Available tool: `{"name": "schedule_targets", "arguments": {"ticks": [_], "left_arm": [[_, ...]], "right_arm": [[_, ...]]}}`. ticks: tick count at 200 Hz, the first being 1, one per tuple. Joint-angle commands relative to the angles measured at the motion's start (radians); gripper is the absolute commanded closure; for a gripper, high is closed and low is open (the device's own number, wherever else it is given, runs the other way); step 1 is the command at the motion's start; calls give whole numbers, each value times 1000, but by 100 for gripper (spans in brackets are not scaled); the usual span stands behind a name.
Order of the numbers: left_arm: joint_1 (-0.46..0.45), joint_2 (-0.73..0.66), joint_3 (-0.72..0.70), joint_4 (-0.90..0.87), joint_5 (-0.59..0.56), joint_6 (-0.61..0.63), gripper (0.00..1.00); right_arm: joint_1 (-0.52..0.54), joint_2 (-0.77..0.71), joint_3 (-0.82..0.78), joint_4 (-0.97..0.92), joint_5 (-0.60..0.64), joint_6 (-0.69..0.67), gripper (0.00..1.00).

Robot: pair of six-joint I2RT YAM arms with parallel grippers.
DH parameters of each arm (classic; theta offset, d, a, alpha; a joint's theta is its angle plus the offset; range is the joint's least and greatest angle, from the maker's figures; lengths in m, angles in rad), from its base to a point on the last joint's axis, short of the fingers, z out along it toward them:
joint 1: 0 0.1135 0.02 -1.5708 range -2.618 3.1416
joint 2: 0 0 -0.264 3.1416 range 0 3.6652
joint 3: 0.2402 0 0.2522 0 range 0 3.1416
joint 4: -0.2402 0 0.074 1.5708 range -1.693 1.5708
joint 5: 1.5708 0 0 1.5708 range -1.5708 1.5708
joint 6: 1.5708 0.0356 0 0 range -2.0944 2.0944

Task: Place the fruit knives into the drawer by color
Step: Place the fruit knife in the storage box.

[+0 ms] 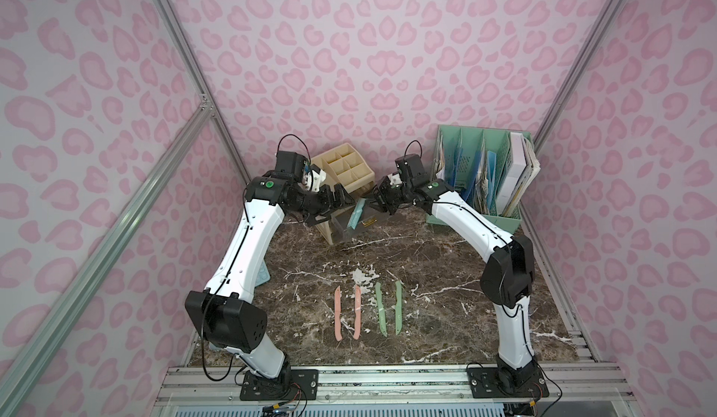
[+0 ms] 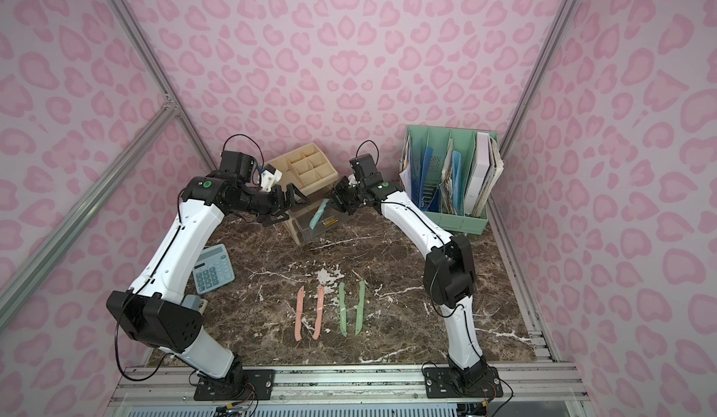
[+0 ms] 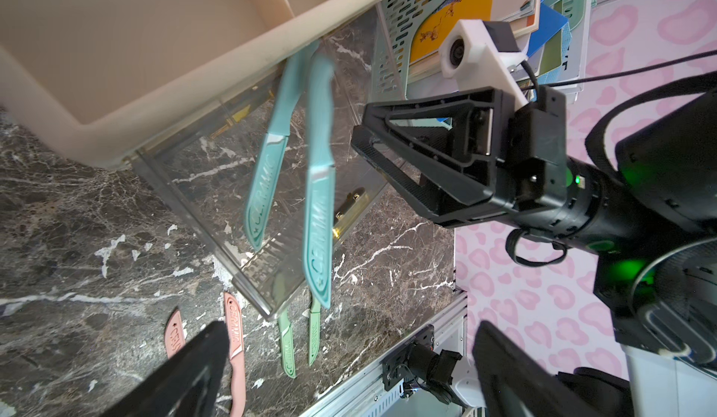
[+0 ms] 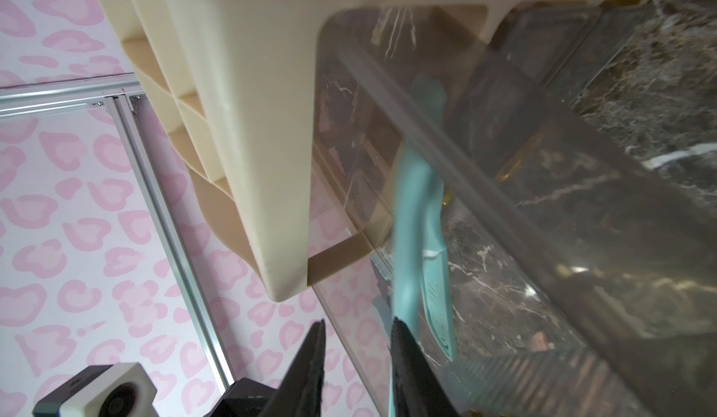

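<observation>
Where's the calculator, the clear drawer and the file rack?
Calculator (image 2: 212, 273): a top view, keys.
Clear drawer (image 3: 209, 186): left wrist view, bare floor.
File rack (image 2: 456, 222): a top view, front wall.

A dark brown marble tabletop veined with white fills the cell floor; walls of pale lilac printed with pink leopard spots close it on the left, far and right. At the far right stands a mint-green file rack — blue folders, loose papers and a white binder upright in its slots; the left wrist view shows a yellow-covered book there too. A pale blue calculator lies flat at the left; a silver aluminium rail runs along the near edge.
</observation>
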Motion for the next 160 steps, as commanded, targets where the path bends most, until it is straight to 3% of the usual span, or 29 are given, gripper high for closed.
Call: {"name": "schedule_targets", "arguments": {"ticks": [1,106,160], "left_arm": [[3,-5,-2,-3,0,7,1],[5,-29,-31,0,1,7,1],[5,-38,-45,0,-5,7,1]], "right_arm": [[2,6,20,14,-18,-5,68],[22,-51,82,-80,3,-170,69],[28,-155,-35,-78,20,-237,72]]}}
